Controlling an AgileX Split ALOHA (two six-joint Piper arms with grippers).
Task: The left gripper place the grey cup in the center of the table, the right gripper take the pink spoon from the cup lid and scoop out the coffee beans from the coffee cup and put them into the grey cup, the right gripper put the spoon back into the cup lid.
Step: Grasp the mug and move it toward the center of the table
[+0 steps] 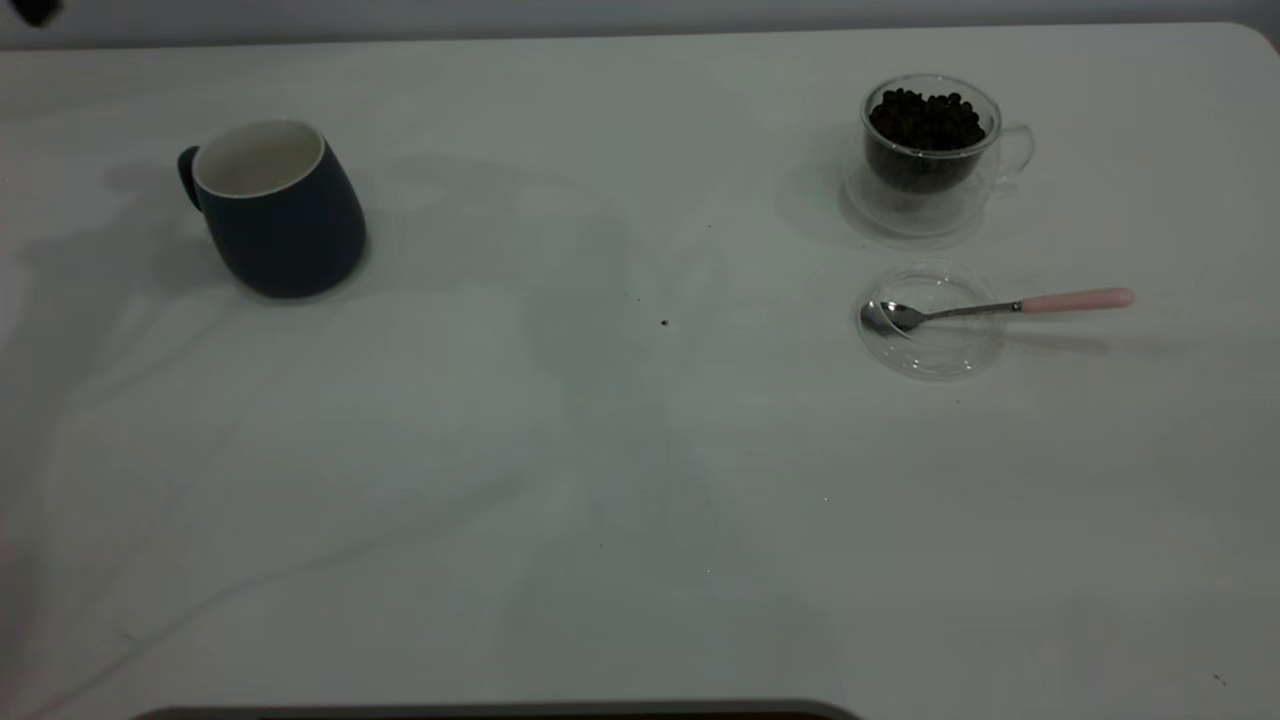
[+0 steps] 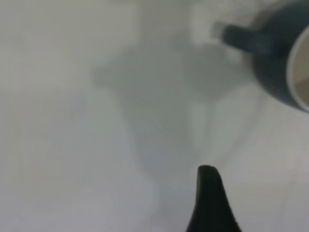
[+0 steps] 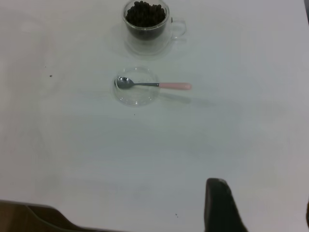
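Grey cup (image 1: 285, 215) sits upright at the left side of the bench (image 1: 600, 480), well apart from everything else, white inside showing, dark handle pointing away toward the far left; we also see it at the edge of the left wrist view (image 2: 282, 58). Bench is white, we spot a few tiny dark specks near the middle. Coffee cup (image 1: 935, 150) stands at the far right, clear glass, handle to the right, heaped with coffee beans (image 1: 925, 118); right wrist view shows it too (image 3: 147, 26). Just in front of it lies the cup lid (image 1: 930, 322), clear and shallow. Pink spoon (image 1: 1000, 307) rests across the lid, silver bowl inside the lid, pink handle sticking out past the rim to the right, tip over the bench. Left tool (image 2: 212, 203): we see only one dark finger in its wrist view, near the grey cup but apart from it; spread, open. Right tool (image 3: 222, 208): one dark finger visible, well back from lid and spoon, nothing held that we can see; spread, part open.
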